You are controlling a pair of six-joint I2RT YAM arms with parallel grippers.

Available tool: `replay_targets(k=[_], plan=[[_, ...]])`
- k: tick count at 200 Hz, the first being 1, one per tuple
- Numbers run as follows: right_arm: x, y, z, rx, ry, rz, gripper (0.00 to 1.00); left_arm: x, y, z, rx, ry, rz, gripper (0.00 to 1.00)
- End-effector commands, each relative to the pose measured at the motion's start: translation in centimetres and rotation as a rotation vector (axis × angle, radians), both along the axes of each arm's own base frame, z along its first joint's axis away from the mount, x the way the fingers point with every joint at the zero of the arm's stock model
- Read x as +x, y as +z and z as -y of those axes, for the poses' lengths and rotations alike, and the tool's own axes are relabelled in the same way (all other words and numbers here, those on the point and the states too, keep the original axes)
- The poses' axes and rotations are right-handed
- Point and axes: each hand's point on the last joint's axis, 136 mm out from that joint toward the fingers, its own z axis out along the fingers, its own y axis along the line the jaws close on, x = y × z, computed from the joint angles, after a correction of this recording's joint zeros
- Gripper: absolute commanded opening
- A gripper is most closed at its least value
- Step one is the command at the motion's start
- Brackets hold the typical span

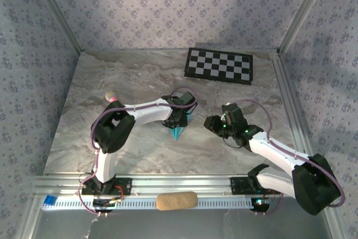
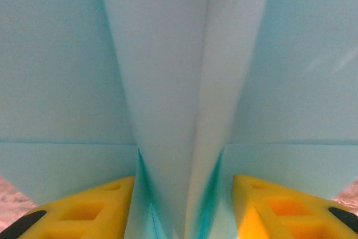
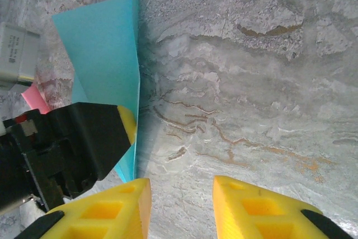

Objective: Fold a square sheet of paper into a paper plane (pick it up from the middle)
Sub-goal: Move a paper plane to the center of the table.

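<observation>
Here the left hand (image 2: pixel 183 208) straddles the centre fold of the light blue paper plane (image 2: pixel 168 71), fingers (image 2: pixel 95 208) partly apart, grip impossible to tell, mid-table (image 1: pixel 140 76), while the right hand (image 3: pixel 182 208) hangs nearby, parted and empty.

Nothing legible is showing in any view. A grey housing (image 3: pixel 15 54) at the left edge of the right wrist view is carrying a few lines of small dark print, but the characters are blurring too much to read.
</observation>
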Motion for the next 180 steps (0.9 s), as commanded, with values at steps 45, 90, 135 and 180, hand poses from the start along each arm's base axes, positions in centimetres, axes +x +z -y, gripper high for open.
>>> replay_targets(k=[45,90,135,180], plan=[[-0.5,-0.6,1.1,-0.037,-0.013,-0.013,0.35,-0.2,2.7,-0.1,-0.048,0.016,0.046,0.48],[0.3,0.9,3.5,-0.152,-0.025,0.039,0.41,0.2,6.8,-1.1,-0.086,0.011,0.180,0.50],[3.1,4.8,12.0,-0.522,-0.189,0.164,0.64,2.1,13.5,-8.0,0.014,0.088,0.503,0.66],[7.2,6.6,19.2,-0.995,-0.283,0.401,0.71,4.0,13.7,-20.0,0.160,0.233,0.595,1.00]])
